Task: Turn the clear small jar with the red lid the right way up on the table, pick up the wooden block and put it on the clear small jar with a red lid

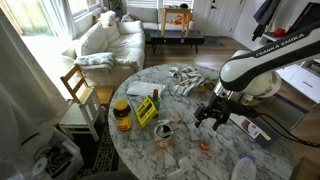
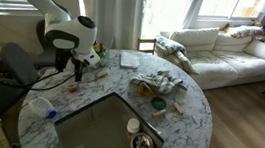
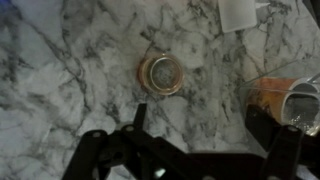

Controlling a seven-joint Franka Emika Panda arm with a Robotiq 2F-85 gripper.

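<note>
In the wrist view the clear small jar with the red lid [image 3: 161, 73] stands on end on the marble table [image 3: 70, 60]. I see it from above as a round orange-rimmed ring with a pale centre, and I cannot tell which end is up. My gripper [image 3: 200, 125] is open and empty. It hovers over bare marble just short of the jar, with one finger on each side. In both exterior views the gripper [image 1: 212, 120] [image 2: 77, 71] points down at a slant over the table. I can make out small wooden blocks near the round green thing in the second exterior view.
An orange see-through thing [image 3: 278, 95] with a white piece [image 3: 305, 108] lies right by one finger. In an exterior view a yellow-lidded jar [image 1: 122, 115], a yellow box [image 1: 146, 110], crumpled cloth [image 1: 185, 80] and a cup [image 1: 243, 168] stand on the table. A chair [image 1: 78, 95] is beside it.
</note>
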